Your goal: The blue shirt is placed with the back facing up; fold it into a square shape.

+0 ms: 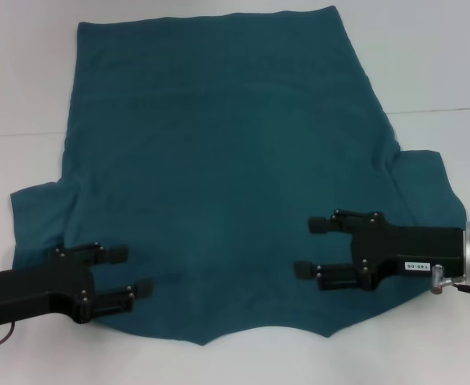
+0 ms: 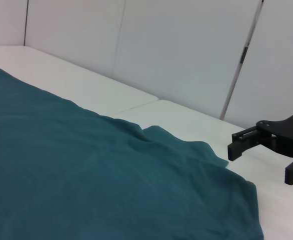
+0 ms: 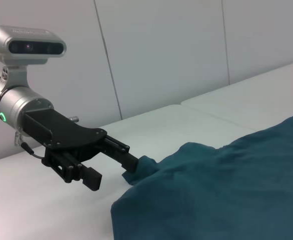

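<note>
I see the blue shirt (image 1: pixel 227 176) spread flat on the white table (image 1: pixel 26 72), plain side up; its far edge is just inside the top of the head view, so I can make out the hem there. The collar notch sits at the near edge, between the two arms. My left gripper (image 1: pixel 135 271) is over the near left corner by the sleeve, fingers spread apart, holding nothing. My right gripper (image 1: pixel 309 247) is over the near right shoulder, fingers also spread. Neither one touches the cloth.
</note>
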You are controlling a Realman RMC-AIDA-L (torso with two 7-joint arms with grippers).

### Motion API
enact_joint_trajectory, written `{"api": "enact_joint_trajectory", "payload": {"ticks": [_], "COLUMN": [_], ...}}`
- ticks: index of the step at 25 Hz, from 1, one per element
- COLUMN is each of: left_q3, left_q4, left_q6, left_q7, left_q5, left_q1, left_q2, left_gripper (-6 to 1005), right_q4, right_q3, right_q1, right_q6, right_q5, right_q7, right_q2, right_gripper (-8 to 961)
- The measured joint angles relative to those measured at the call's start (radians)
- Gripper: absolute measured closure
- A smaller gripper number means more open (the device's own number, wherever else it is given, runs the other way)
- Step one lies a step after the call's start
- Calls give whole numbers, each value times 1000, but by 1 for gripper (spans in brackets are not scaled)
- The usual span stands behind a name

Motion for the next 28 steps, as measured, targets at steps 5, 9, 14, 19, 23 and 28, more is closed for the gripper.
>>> {"api": "enact_joint_trajectory", "payload": {"ticks": [5,9,14,19,23,28], "left_q3": [1,1,1,1,-4,-23], "left_q4": [0,0,0,-4,-4,0], "left_q6": [-5,-6,-6,-26,-99,-228], "left_q7": [0,-1,-3,-17,-82,-217], "left_q5": [-6,-7,-7,-20,-33,-34], "left_q1": [0,0,0,0,4,6], "left_q2": [-2,-1,-1,-2,-5,-2], "left_gripper": [231,231,232,232,233,234], "right_q4": [-1,-1,-1,-1,6,7], "right_q3": [10,14,22,38,48,67], "right_q1": [0,0,0,0,0,0], "right_q6": [0,0,0,0,2,4], "right_q5": [3,4,4,5,6,7], "right_q7": [-8,-11,-12,-13,-15,-11], "right_q2": [5,6,6,7,10,16], "right_gripper": [48,50,54,58,61,64]}}
